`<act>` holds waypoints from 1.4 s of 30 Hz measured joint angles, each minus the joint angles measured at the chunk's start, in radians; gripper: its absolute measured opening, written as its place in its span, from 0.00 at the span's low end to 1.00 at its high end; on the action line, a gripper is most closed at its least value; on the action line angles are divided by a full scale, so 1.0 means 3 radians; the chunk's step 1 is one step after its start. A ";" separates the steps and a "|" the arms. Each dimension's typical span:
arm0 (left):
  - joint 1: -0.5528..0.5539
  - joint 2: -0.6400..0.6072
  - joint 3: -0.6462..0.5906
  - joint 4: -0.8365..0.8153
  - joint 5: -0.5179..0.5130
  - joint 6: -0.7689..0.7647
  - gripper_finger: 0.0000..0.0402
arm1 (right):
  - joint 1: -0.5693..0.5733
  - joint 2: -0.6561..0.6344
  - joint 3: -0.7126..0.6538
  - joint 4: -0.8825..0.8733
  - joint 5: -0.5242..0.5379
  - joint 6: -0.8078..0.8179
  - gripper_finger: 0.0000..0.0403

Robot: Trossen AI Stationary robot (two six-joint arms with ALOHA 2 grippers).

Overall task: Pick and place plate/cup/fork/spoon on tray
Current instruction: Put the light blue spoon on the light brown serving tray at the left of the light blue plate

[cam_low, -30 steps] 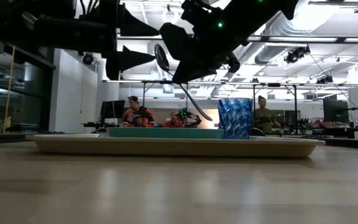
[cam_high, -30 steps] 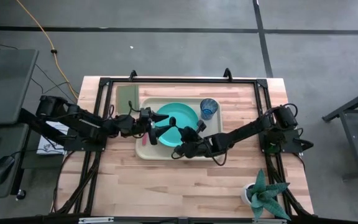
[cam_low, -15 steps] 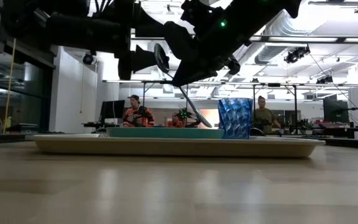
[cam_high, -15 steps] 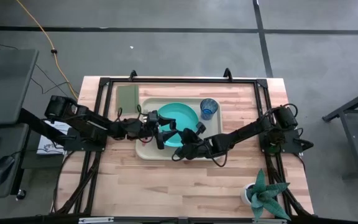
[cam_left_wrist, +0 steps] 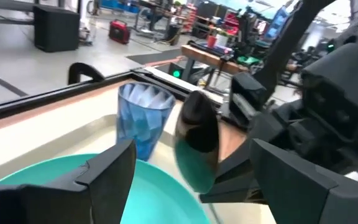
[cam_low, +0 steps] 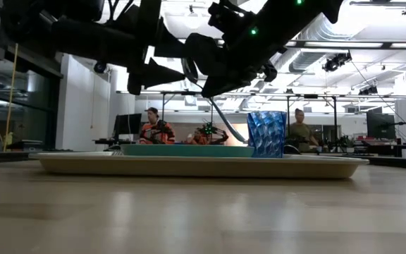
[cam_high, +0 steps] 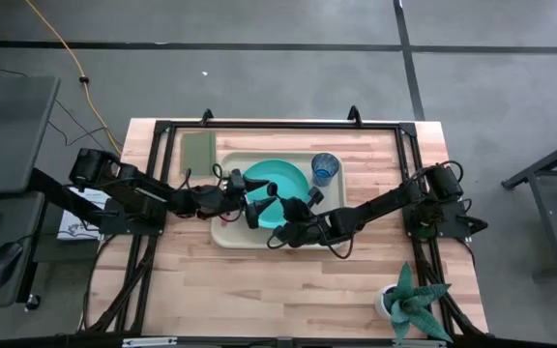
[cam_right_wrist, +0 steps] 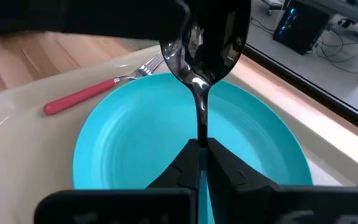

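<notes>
The beige tray (cam_high: 222, 230) holds the teal plate (cam_high: 288, 176), the blue cup (cam_high: 324, 169) at its far right corner, and the pink-handled fork (cam_right_wrist: 82, 96), which lies on the tray floor beside the plate. My right gripper (cam_high: 280, 213) is shut on the spoon (cam_right_wrist: 204, 43) above the plate. My left gripper (cam_left_wrist: 194, 180) is open, with its fingers on either side of the spoon's bowl (cam_left_wrist: 194, 134) and a gap on each side. The spoon's handle curves down below the right gripper in the low view (cam_low: 225, 125). My right gripper pinches the spoon's thin stem (cam_right_wrist: 201, 134) just behind the bowl, between its two fingers. The fingers lie along the stem and come from the table's right side. The bowl sticks out past the fingertips, and the spoon is clear of the plate.
An olive-green flat rectangle (cam_high: 198, 150) lies at the tray's far left. A potted plant (cam_high: 409, 302) stands at the near right corner. A black frame (cam_high: 288, 124) rims the table. People sit in the room behind (cam_low: 154, 127).
My left gripper has gone toward the table's right, over the plate, toward the spoon, and its open fingers now stand around the spoon's bowl. My right gripper has kept the spoon nearly in place above the plate.
</notes>
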 joint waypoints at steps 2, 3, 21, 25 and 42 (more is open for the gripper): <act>0.0001 0.0000 0.0000 -0.0032 -0.0093 0.0027 0.71 | 0.0000 0.0000 0.0000 0.0001 0.0000 -0.0004 0.00; 0.0000 0.0000 0.0000 -0.0033 -0.0139 0.0058 0.70 | 0.0000 0.0000 0.0000 0.0003 0.0000 -0.0004 0.00; 0.0000 -0.0003 -0.0003 -0.0075 -0.0319 0.0404 0.03 | -0.0004 -0.0004 0.0000 0.0183 -0.0227 -0.0117 0.01; -0.0001 -0.0003 -0.0003 -0.0074 -0.0303 0.0529 0.01 | -0.0002 -0.0004 0.0000 0.0164 -0.0216 -0.0141 0.06; -0.0238 -0.1243 -0.0005 -0.0907 -0.0156 0.0795 0.00 | 0.0478 -0.0488 0.0003 -0.0192 0.0542 -0.0371 0.55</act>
